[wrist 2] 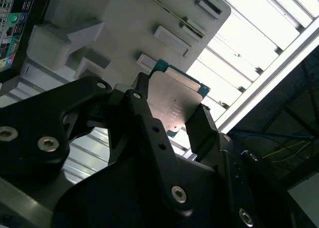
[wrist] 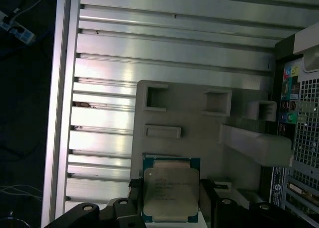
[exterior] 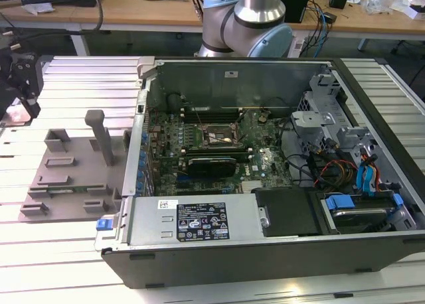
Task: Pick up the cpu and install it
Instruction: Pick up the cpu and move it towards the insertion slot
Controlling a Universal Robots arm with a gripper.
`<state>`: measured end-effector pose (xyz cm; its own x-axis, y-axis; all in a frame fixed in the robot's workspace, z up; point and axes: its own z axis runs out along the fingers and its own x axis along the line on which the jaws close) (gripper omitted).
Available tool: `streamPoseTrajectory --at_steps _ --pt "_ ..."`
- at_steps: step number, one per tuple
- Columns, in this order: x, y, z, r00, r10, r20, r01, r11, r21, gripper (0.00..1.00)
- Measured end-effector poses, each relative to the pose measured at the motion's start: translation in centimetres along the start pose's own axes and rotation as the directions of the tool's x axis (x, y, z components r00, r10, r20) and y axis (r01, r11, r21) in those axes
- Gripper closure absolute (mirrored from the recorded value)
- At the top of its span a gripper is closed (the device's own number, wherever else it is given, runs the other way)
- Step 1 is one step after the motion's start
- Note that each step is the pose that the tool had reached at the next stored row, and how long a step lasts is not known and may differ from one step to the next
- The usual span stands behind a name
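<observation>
Silver cpu (wrist 2: pixel 174 106) within the hand (wrist 2: pixel 172 111)

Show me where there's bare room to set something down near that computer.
Bare table slats lie beyond the grey tray, up to the table's far edge, and again in front of it, beside the computer case. Inside the case, boards and cables crowd everything. The gripper holds the cpu by the tray.

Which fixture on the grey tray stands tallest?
The upright post on the tray, at the edge nearest the computer case; the other blocks sit low.
</observation>
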<state>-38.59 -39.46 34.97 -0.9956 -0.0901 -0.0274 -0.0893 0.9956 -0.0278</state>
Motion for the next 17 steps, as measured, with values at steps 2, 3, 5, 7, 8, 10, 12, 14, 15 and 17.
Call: streamPoseTrajectory --at_steps 2,3,5,7,8,10,12,14,15,17 --pt "0.00 0.00 -0.19 1.0000 0.000 0.0002 0.000 1.0000 -0.0005 0.45" --pt "-0.02 -0.01 -0.60 1.0000 0.000 0.0000 0.000 1.0000 -0.0006 0.45" --pt "-0.03 -0.02 -1.04 1.0000 0.000 0.0001 0.000 1.0000 -0.0006 0.45" --pt "-0.06 -0.05 -2.15 1.0000 0.000 0.0001 0.000 1.0000 -0.0006 0.45" --pt "-0.07 -0.06 -2.53 1.0000 0.000 0.0001 0.000 1.0000 -0.0006 0.45" --pt "-0.08 -0.08 -3.13 1.0000 0.000 0.0001 0.000 1.0000 -0.0006 0.45" --pt "-0.10 -0.10 -3.71 1.0000 0.000 0.0003 0.000 1.0000 -0.0008 0.45" --pt "-0.10 -0.10 -3.74 1.0000 0.000 0.0002 0.000 1.0000 -0.0007 0.45" --pt "-0.10 -0.10 -3.75 1.0000 0.000 0.0002 0.000 1.0000 -0.0007 0.45" --pt "-0.11 -0.10 -3.77 1.0000 0.000 0.0000 0.000 1.0000 -0.0006 0.45"
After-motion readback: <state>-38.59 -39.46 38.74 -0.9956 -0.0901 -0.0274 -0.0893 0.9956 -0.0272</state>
